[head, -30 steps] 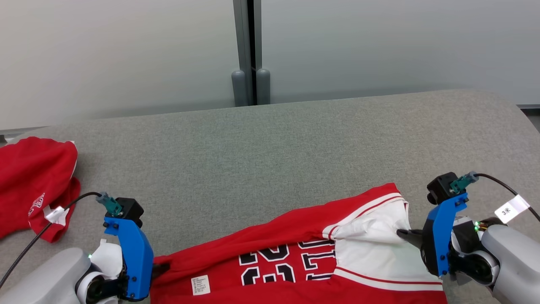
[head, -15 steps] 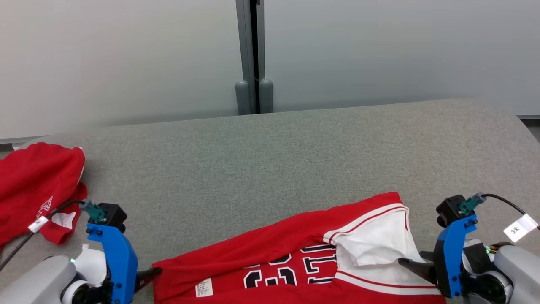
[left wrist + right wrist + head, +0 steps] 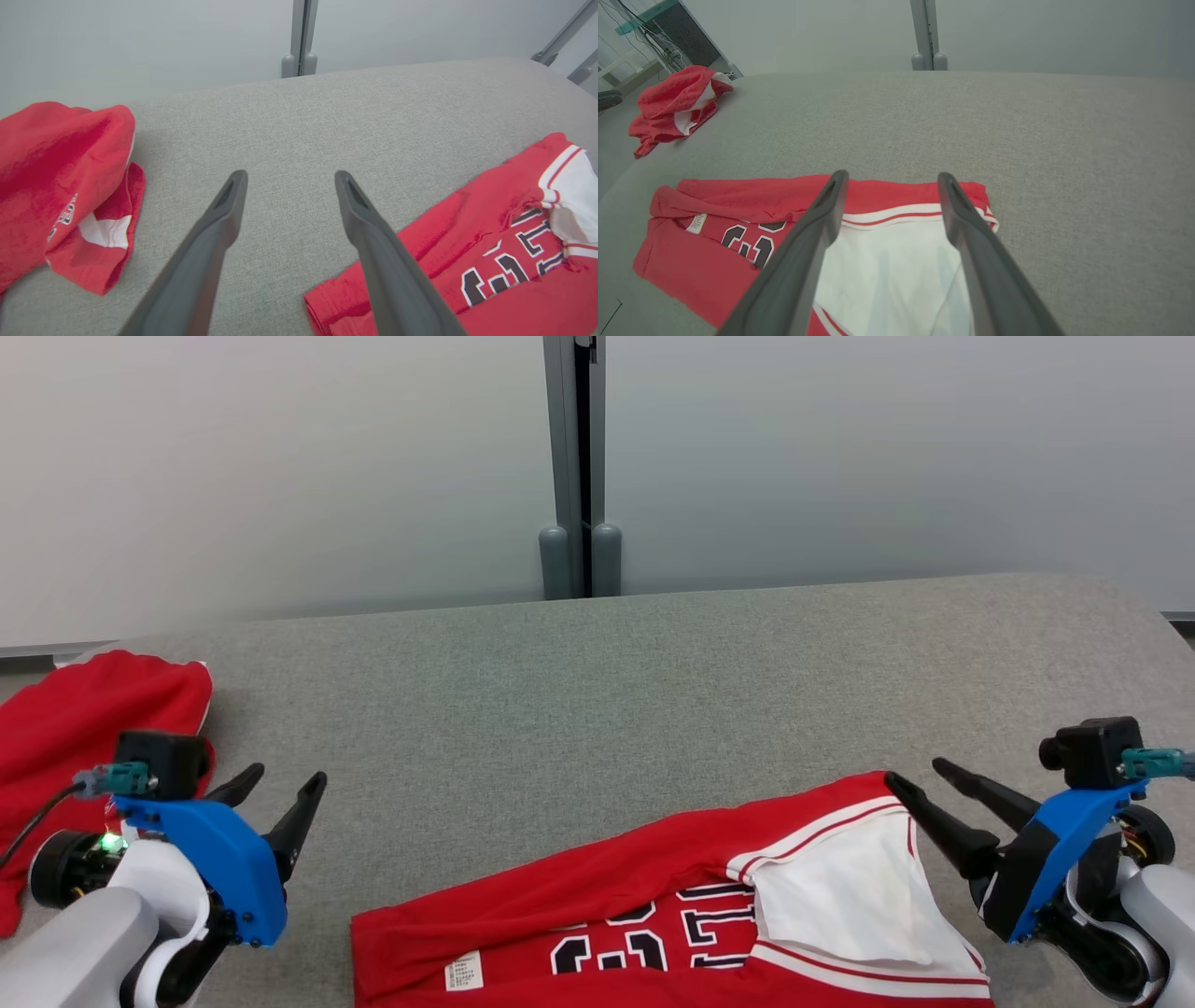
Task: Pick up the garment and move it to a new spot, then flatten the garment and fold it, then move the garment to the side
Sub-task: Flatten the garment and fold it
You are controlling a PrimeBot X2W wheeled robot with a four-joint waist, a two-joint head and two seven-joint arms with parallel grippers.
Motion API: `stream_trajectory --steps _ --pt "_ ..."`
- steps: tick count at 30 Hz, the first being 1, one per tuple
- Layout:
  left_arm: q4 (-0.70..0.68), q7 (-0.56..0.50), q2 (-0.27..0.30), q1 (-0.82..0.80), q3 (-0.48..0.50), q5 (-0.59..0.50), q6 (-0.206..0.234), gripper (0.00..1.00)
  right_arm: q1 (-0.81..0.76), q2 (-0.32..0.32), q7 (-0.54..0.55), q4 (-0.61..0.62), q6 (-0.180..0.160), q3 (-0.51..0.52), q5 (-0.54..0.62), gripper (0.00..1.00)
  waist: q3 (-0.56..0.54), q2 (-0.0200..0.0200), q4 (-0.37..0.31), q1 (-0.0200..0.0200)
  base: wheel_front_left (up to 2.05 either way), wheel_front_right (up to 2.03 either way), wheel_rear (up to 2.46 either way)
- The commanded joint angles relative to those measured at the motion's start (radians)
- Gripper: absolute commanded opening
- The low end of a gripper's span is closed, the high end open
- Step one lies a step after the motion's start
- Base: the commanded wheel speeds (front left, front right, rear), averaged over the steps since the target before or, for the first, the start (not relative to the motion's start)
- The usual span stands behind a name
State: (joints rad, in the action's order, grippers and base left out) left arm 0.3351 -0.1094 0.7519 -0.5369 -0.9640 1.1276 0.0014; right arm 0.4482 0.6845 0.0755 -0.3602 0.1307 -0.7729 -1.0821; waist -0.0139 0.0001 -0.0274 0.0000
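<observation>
Garment [image 3: 607, 887] lies free between my left gripper [image 3: 288, 773] and right gripper [image 3: 913, 770], which have both let go and spread wide, so this fold looks done.

The light is soft and even, the garment [image 3: 607, 887] casts faint shadows, and wrist views bend at edges.

The garment [image 3: 607, 882] runs off the head view's bottom edge.
</observation>
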Motion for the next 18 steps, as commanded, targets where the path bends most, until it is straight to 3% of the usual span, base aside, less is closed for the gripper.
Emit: stream_trajectory --steps 1,7,10,13,18 --pt "-0.014 0.061 0.004 0.037 0.014 -0.024 0.051 1.00 -0.031 -0.014 -0.081 0.017 0.000 0.035 0.030 1.00 -0.001 -0.0001 0.002 0.0000 0.00 0.00 0.00" --pt "-0.086 0.271 -0.029 0.106 0.081 -0.057 0.202 1.00 -0.081 -0.068 -0.266 -0.022 0.000 0.160 0.123 1.00 -0.002 -0.0001 0.014 0.0000 0.00 0.00 0.00" --pt "-0.111 0.350 -0.061 0.149 0.125 -0.073 0.265 1.00 -0.107 -0.129 -0.314 -0.054 0.000 0.229 0.163 1.00 -0.002 -0.0001 0.020 0.0000 0.00 0.00 0.00" --pt "-0.118 0.369 -0.083 0.186 0.161 -0.092 0.297 1.00 -0.128 -0.162 -0.331 -0.068 0.000 0.277 0.198 1.00 -0.002 -0.0001 0.023 0.0000 0.00 0.00 0.00" --pt "-0.160 0.375 -0.187 0.293 0.322 -0.216 0.342 1.00 -0.195 -0.259 -0.340 -0.052 0.000 0.449 0.355 1.00 -0.002 -0.0001 0.035 0.0000 0.00 0.00 0.00"
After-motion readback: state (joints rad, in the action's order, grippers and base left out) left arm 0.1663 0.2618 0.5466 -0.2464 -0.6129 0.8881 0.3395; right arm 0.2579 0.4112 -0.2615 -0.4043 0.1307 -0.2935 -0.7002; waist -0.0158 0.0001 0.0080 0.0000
